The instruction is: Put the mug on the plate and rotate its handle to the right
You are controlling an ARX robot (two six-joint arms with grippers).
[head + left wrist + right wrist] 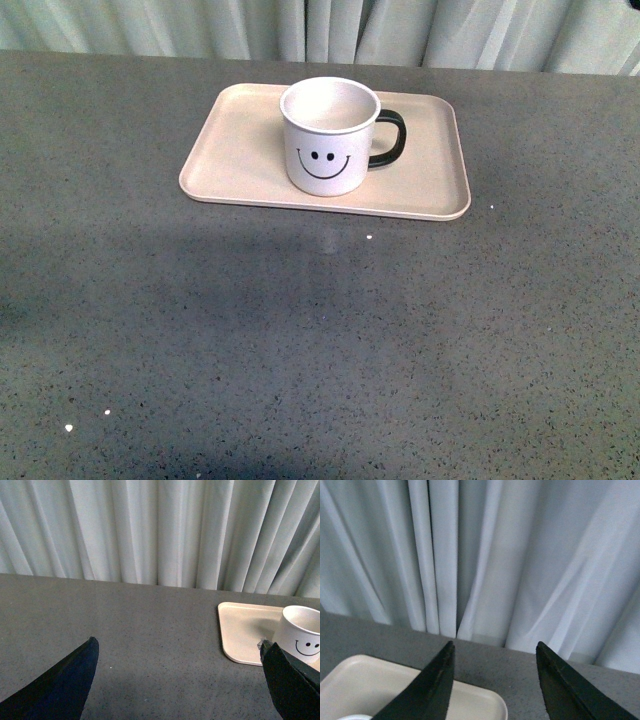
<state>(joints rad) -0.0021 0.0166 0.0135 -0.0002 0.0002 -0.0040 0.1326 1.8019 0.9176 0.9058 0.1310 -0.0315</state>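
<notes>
a speckled dark grey tabletop [300,330] spreads wide, with pale pleated curtains [160,530] hanging behind its far edge.

No readable text

No words, brands or numbers can be read; only a black smiley face is printed on the mug [329,136].

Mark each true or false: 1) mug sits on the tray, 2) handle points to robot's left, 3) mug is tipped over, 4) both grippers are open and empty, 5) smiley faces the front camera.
1) True: the white smiley-face mug stands on the pale pink-beige rectangular tray.
2) False: the glossy black C-shaped handle points right.
3) False: it stands upright.
4) True: left gripper and right gripper are spread, holding nothing.
5) True.
</notes>
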